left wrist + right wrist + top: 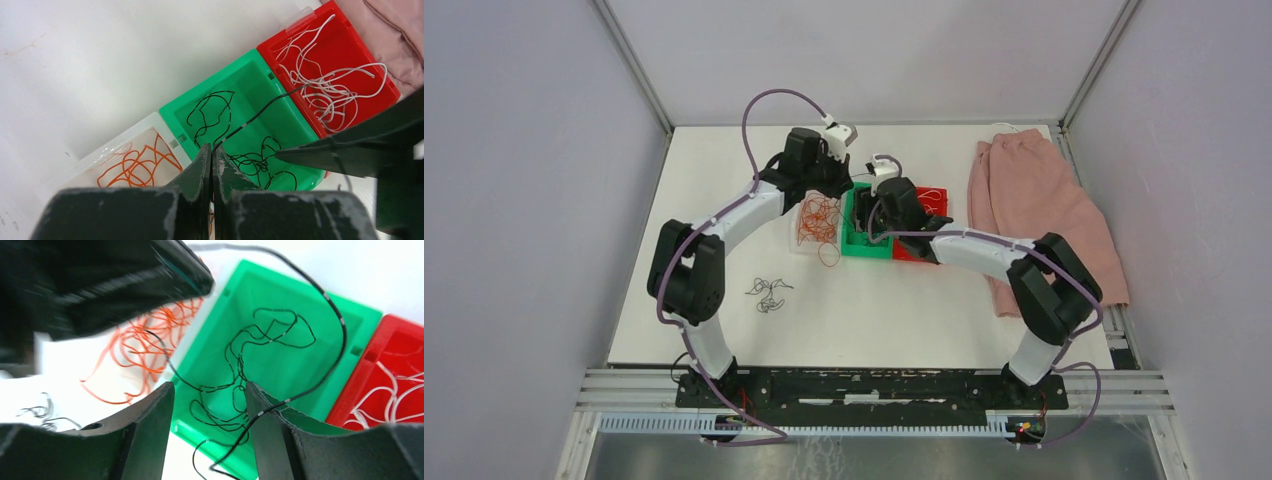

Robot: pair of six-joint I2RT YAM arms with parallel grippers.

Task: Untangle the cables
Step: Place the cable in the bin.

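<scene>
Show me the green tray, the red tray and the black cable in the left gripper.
green tray (pixel 250 80), left wrist view, bare floor.
red tray (pixel 350 47), left wrist view, bare floor.
black cable (pixel 260 114), left wrist view, stretch above the green tray.

Robot lab test cell: grey panel walls, white table, alu mounting rail at front.

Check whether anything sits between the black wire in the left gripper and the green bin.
Nothing lies between them: the black wire pinched in the left gripper arcs over the open green bin. The right gripper, open, hangs over the same bin, and the wire runs past one of its fingers, so it might catch there.
</scene>
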